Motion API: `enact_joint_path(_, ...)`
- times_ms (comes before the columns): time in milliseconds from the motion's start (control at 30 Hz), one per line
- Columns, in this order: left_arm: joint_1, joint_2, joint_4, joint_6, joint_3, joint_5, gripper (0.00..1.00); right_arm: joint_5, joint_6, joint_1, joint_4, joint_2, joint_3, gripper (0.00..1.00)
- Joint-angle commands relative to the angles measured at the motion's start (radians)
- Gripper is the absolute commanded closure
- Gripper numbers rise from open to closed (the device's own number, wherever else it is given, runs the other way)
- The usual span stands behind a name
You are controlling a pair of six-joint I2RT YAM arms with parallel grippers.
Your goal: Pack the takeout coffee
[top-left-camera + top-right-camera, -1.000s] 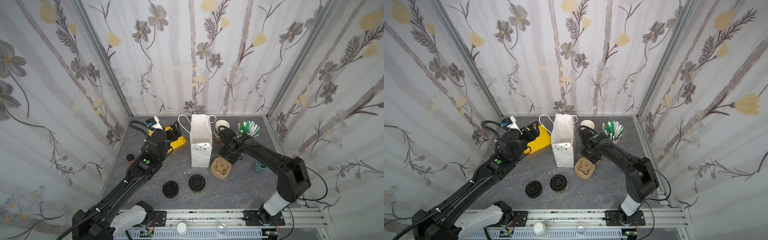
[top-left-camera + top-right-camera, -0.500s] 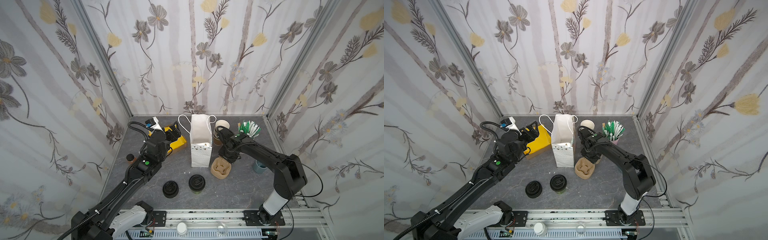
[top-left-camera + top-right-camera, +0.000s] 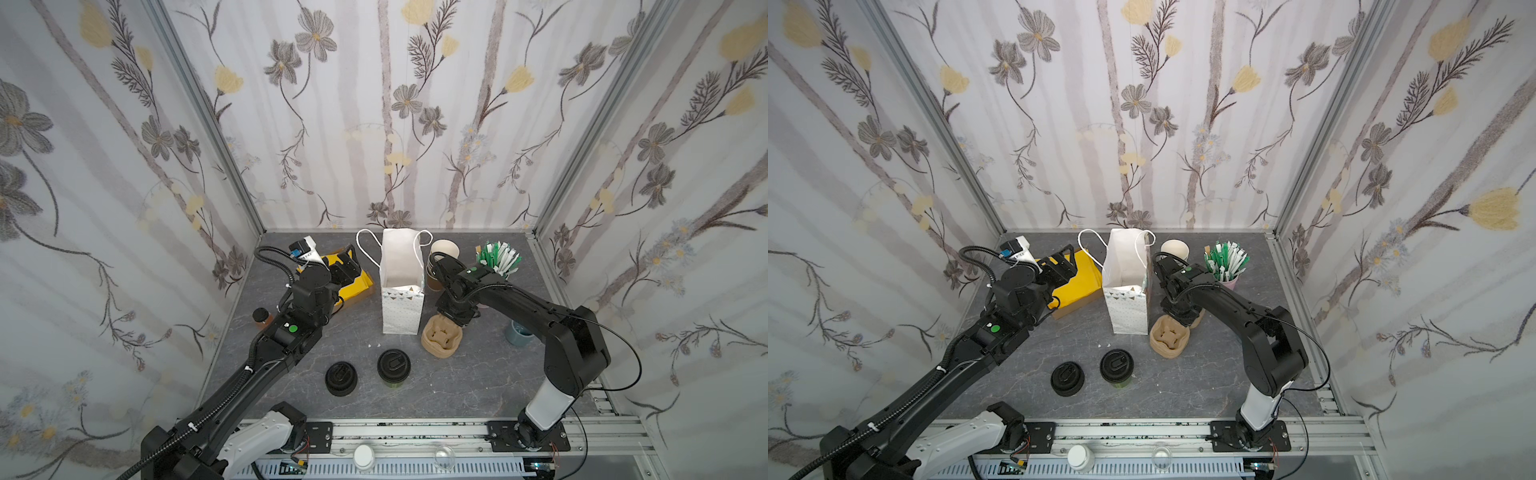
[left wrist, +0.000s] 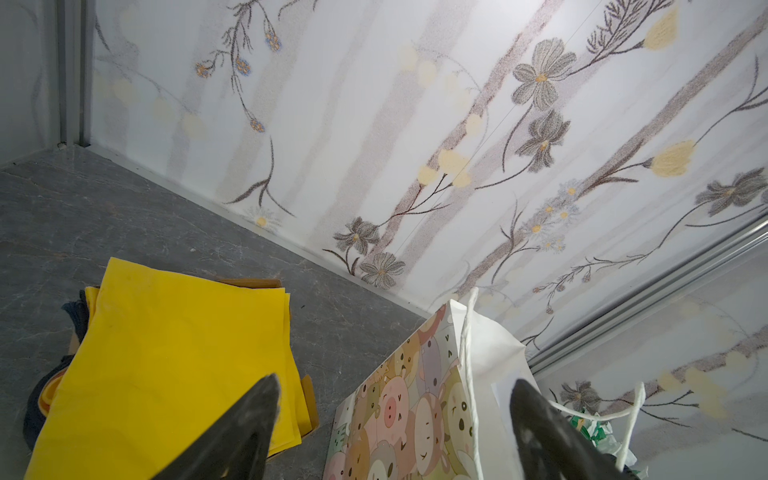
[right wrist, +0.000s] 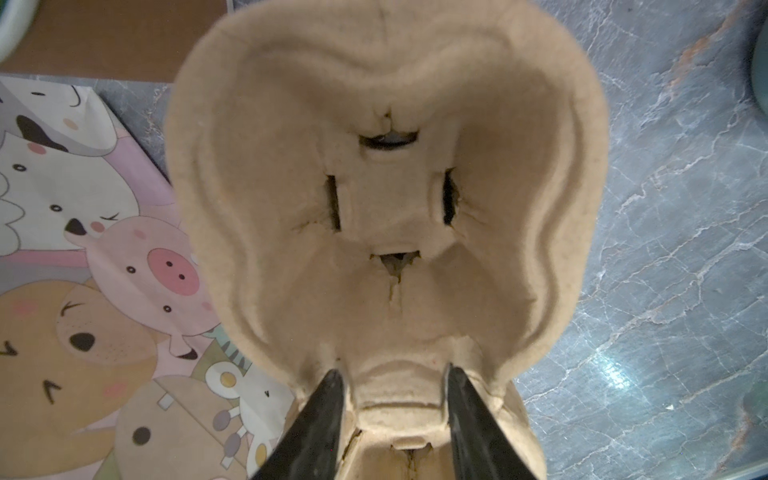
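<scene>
The takeout coffee (image 3: 393, 368) (image 3: 1116, 368), an olive-brown cup with a black sip lid, stands upright near the table's front, apart from both grippers. A white paper bag (image 3: 401, 291) (image 3: 1127, 291) stands open at mid-table. To its right lies a tan pulp cup carrier (image 3: 441, 340) (image 3: 1169, 340) (image 5: 386, 199). My right gripper (image 3: 451, 322) (image 5: 394, 370) points down at the carrier's far end, its fingers pressed against both sides of the middle ridge. My left gripper (image 3: 345, 266) (image 4: 395, 382) hovers open and empty over the yellow cloths, beside the bag.
A low stack of black lids (image 3: 340, 378) (image 3: 1067, 378) sits left of the coffee. Lidless cups (image 3: 444, 251) and a pink cup of sachets (image 3: 496, 259) stand behind the right arm. A grey-blue cup (image 3: 518, 334) is at right. Yellow cloths (image 4: 166, 353) and a small jar (image 3: 261, 318) are at left.
The right gripper's fingers have drawn together onto the carrier's ridge, and that wrist shifted slightly toward the bag. The left arm has moved slightly.
</scene>
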Motion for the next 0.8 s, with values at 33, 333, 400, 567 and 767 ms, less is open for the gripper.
enact_joint_path(33,0.002,-0.004,0.036,-0.007,-0.002,-0.015,0.13,0.019,0.004,0.004,-0.007,0.014,0.019,0.57)
enact_joint_path(333,0.007,-0.003,0.036,-0.004,0.0,-0.007,0.12,0.024,0.003,0.011,-0.012,0.029,0.016,0.59)
enact_joint_path(400,0.009,-0.003,0.036,-0.005,0.0,-0.007,0.12,0.024,0.004,0.013,-0.011,0.03,0.014,0.59)
enact_joint_path(567,0.008,-0.007,0.036,-0.004,-0.005,-0.004,0.12,0.015,0.002,0.015,-0.001,0.033,0.01,0.6)
enact_joint_path(767,0.01,-0.02,0.036,-0.007,-0.014,-0.007,0.12,0.016,-0.001,0.018,-0.001,0.032,0.006,0.61)
